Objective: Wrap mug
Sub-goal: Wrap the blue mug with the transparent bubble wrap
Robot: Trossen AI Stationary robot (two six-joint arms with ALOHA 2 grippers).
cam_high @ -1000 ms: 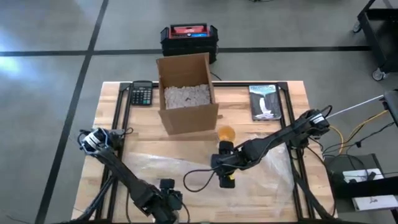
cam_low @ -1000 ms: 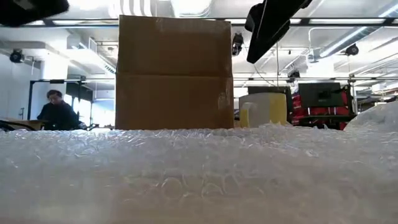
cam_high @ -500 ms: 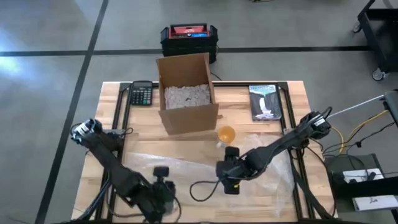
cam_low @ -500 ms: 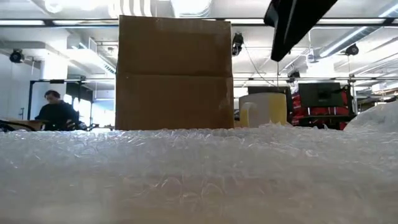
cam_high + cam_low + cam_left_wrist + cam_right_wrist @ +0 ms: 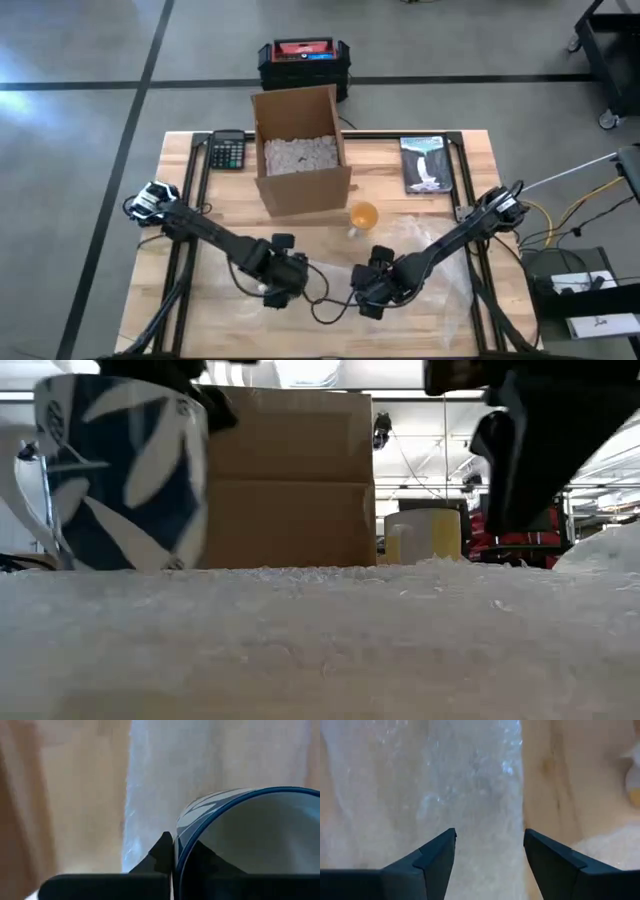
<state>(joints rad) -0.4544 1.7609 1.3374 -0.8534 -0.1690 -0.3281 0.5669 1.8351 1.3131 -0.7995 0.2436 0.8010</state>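
The blue-patterned mug (image 5: 120,470) is cut off at the low view's left edge, its handle partly hidden.

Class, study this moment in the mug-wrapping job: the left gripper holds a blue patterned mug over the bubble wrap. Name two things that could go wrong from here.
1. The left gripper pinches only the blue mug's rim, so the mug could tilt or slip when set down on the soft bubble wrap.
2. The open right gripper hovers close beside it over the wrap; the two arms might collide while folding.
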